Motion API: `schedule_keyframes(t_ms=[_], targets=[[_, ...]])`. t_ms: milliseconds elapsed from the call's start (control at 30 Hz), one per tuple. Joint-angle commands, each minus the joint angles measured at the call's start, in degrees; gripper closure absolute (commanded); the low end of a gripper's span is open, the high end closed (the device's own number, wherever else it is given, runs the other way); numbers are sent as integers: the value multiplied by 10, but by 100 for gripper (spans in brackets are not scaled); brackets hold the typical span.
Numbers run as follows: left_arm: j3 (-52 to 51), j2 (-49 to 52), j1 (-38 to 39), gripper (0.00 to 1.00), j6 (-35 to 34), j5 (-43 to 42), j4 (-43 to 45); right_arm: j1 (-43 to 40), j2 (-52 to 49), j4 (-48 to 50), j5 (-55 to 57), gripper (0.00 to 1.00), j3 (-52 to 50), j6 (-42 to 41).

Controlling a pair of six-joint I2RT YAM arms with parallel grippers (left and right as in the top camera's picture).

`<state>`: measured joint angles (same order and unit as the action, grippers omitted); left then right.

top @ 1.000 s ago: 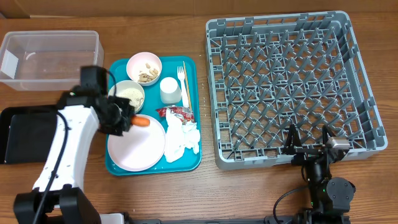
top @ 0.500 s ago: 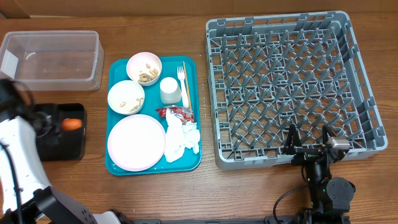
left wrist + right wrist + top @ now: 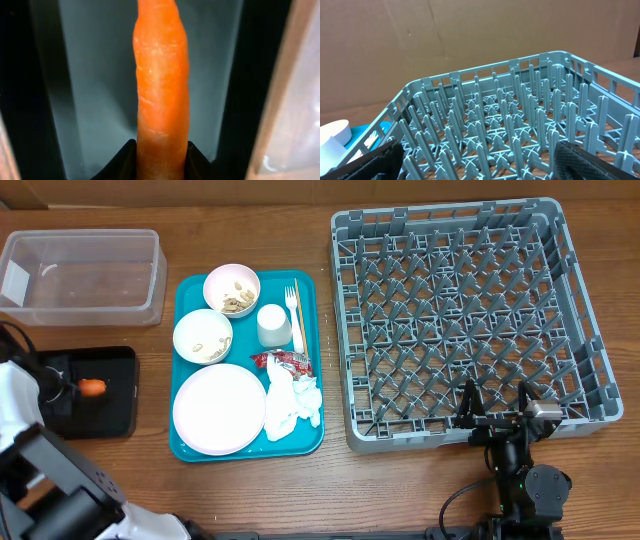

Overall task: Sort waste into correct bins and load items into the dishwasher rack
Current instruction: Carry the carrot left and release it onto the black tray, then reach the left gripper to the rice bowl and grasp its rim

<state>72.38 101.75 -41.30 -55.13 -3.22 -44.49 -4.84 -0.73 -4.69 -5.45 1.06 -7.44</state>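
- The right gripper [image 3: 495, 406] sits at the near right of the table [image 3: 400, 490], its jaws spread wide with nothing between them. In its wrist view the two dark fingers [image 3: 580, 160] stand at the bottom corners, well apart.
- Just beyond it is the near wall of the grey dishwasher rack [image 3: 460, 310], which takes up the right side. Only pegs and grid floor show inside.
- At the near left lies the black tray [image 3: 105, 418]. The left gripper [image 3: 76, 387] hangs over its left part, clamped narrow on the thick end of the carrot [image 3: 93, 387]. The wrist view shows the carrot [image 3: 161, 90] pinched between the fingertips, its tip pointing away over the glossy tray floor. Whether it touches the floor cannot be told.
- In the middle is the teal tray [image 3: 190, 448]. At its near left rests the large plate [image 3: 218, 408]; the crumpled napkin [image 3: 290, 405] lies just right of it, touching its edge.
- Just beyond the napkin is the red wrapper [image 3: 285, 361].
- Farther back stands a bowl with rice [image 3: 202, 337], with the white cup [image 3: 273, 325] to its right.
- The white fork [image 3: 291, 302] and a thin wooden stick [image 3: 297, 288] lie side by side at the tray's right edge.
- A bowl of beige scraps [image 3: 231, 290] sits at the far end.
- The clear tub [image 3: 90, 280] stands at the far left.
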Motion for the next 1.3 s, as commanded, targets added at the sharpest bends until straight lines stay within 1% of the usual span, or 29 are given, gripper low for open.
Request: schedule_keyframes(t_ms=[0, 33, 100, 167, 300, 433, 500, 667, 700, 767, 833, 900, 933, 967, 1067, 1267], targets=[[9, 28, -3, 52, 19, -10, 14, -2, 4, 3, 7, 0, -6, 2], [9, 31, -3, 47, 25, -11, 17, -2, 4, 3, 7, 0, -6, 2], [9, 34, -3, 44, 29, -10, 20, -2, 4, 3, 7, 0, -6, 2], [9, 33, -3, 39, 29, -11, 20, -2, 4, 3, 7, 0, -6, 2], [18, 33, -3, 36, 30, -40, 3, -2, 4, 3, 7, 0, -6, 2], [65, 33, -3, 33, 50, -94, -56, -2, 4, 3, 7, 0, -6, 2], [107, 31, 1, 31, 72, -121, -104, -2, 4, 3, 7, 0, -6, 2], [217, 29, 28, 28, 103, -136, -239, -2, 4, 3, 7, 0, -6, 2], [240, 28, 39, 26, 115, -136, -266, -2, 4, 3, 7, 0, -6, 2], [268, 26, 63, 24, 154, -142, -294, -2, 4, 3, 7, 0, -6, 2], [283, 26, 101, 23, 232, -168, -300, -2, 4, 3, 7, 0, -6, 2], [285, 26, 149, 11, 308, -189, -300, -2, 4, 3, 7, 0, -6, 2], [284, 27, 174, 3, 335, -186, -300, -2, 4, 3, 7, 0, -6, 2], [283, 28, 198, 0, 354, -177, -297, -2, 4, 3, 7, 0, -6, 2], [275, 30, 273, 0, 363, -106, -276, -2, 4, 3, 7, 0, -6, 2], [270, 44, 402, 0, 363, 68, -250, -2, 4, 3, 7, 0, -6, 2]])
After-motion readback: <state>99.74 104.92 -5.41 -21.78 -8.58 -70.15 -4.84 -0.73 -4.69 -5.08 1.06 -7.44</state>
